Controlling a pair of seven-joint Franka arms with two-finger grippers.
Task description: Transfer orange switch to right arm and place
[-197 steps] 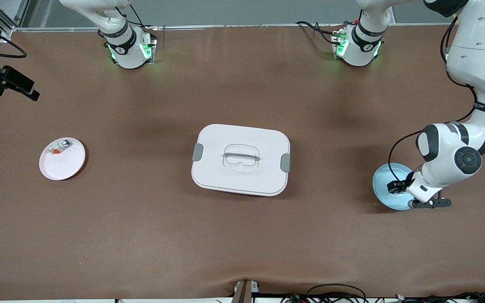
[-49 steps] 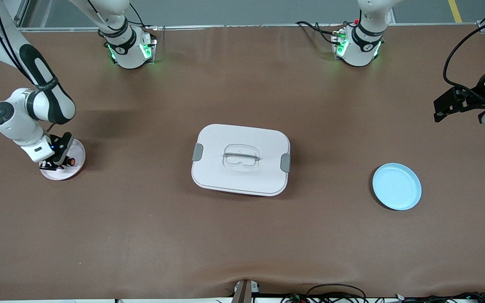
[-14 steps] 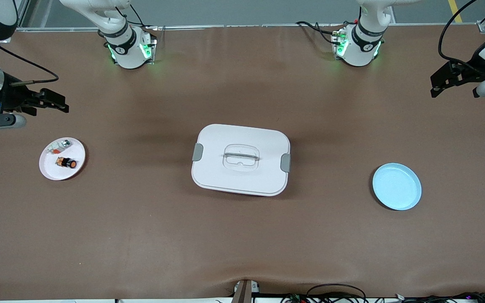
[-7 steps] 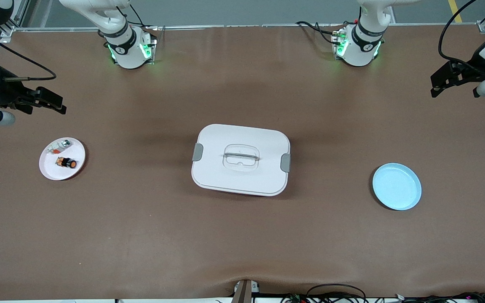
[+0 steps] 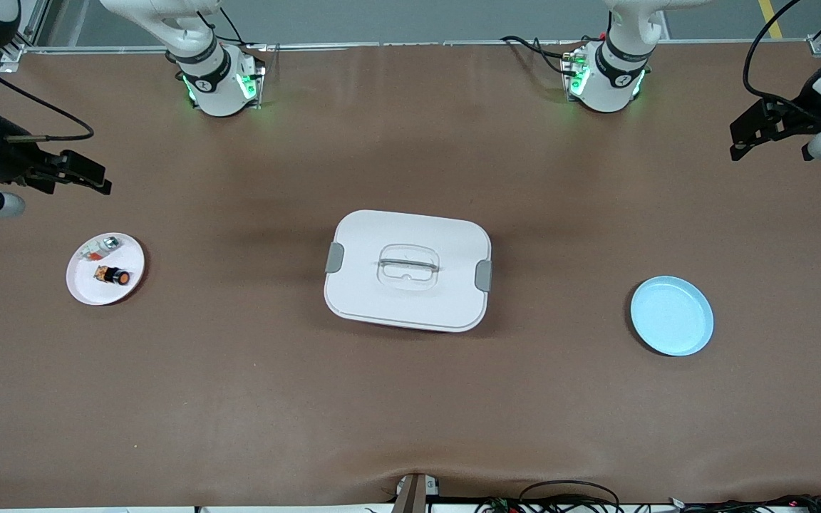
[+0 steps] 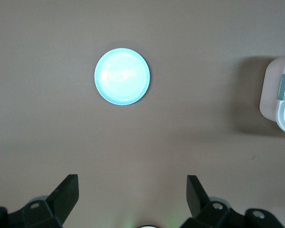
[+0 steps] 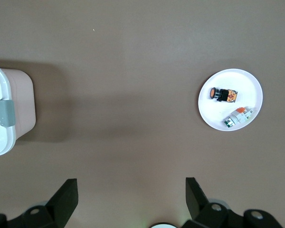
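Observation:
The orange switch (image 5: 112, 275) (image 7: 221, 94) lies on its side on the small white plate (image 5: 90, 288) (image 7: 232, 78) at the right arm's end of the table, beside a white-and-silver piece (image 5: 100, 246). My right gripper (image 5: 100, 179) (image 7: 131, 190) hangs open and empty over bare table near that plate, apart from the switch. At the left arm's end, my left gripper (image 5: 737, 142) (image 6: 131, 190) also hangs open and empty, high over the table's edge.
A white lidded box (image 5: 408, 269) (image 6: 280, 95) (image 7: 4, 114) with grey clasps sits mid-table. A light blue plate (image 5: 671, 315) (image 6: 122, 76) lies toward the left arm's end, with nothing on it. Brown table surface stretches between them.
The left gripper has risen well away from the blue plate, the right has shifted only slightly, and both stay open. The orange switch lies still on the white plate.

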